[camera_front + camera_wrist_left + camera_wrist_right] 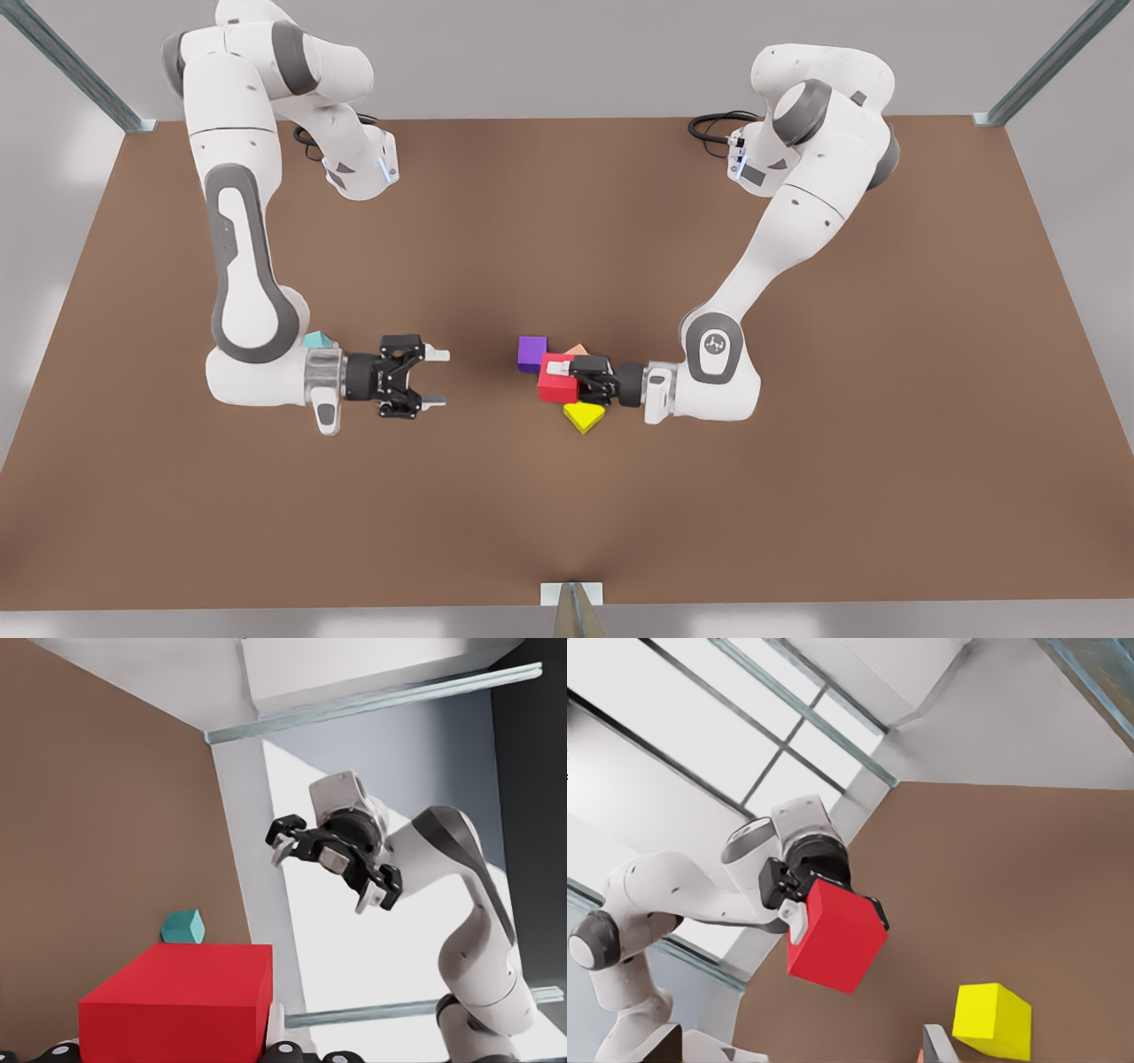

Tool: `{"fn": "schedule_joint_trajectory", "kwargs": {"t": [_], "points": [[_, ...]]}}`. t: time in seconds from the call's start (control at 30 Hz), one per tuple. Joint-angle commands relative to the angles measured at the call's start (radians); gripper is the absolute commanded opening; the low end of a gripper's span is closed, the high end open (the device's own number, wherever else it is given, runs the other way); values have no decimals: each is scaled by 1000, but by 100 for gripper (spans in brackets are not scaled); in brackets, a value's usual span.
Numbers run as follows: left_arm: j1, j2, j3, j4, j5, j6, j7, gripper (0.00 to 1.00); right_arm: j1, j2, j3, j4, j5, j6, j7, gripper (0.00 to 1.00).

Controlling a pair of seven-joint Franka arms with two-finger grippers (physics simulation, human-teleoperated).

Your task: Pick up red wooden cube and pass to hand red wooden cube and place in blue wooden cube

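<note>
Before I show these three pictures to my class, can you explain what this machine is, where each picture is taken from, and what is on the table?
These are simulator renders of two white robot arms on a brown table, each ending in a black two-finger gripper. The front view looks down on the whole scene. The other two pictures come from cameras on the arms' wrists.

The left gripper, on the front view's right, is shut on the red cube; its wrist camera sees that cube close up. The right gripper, on the front view's left, is open and faces it across a gap.

Near the red cube are a purple cube, a salmon cube and a yellow block. A teal cube peeks out behind the right arm.
</note>
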Motion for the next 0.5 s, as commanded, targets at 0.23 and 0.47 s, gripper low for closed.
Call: {"fn": "schedule_joint_trajectory", "kwargs": {"t": [0.23,0.47], "points": [[0,-1,-1,-9,-39,-2,260,65,91,62,1,17,217,221,-987,100],[0,-1,-1,-17,-46,-10,174,66,96,65,30,0,294,190,-1142,100]]}}
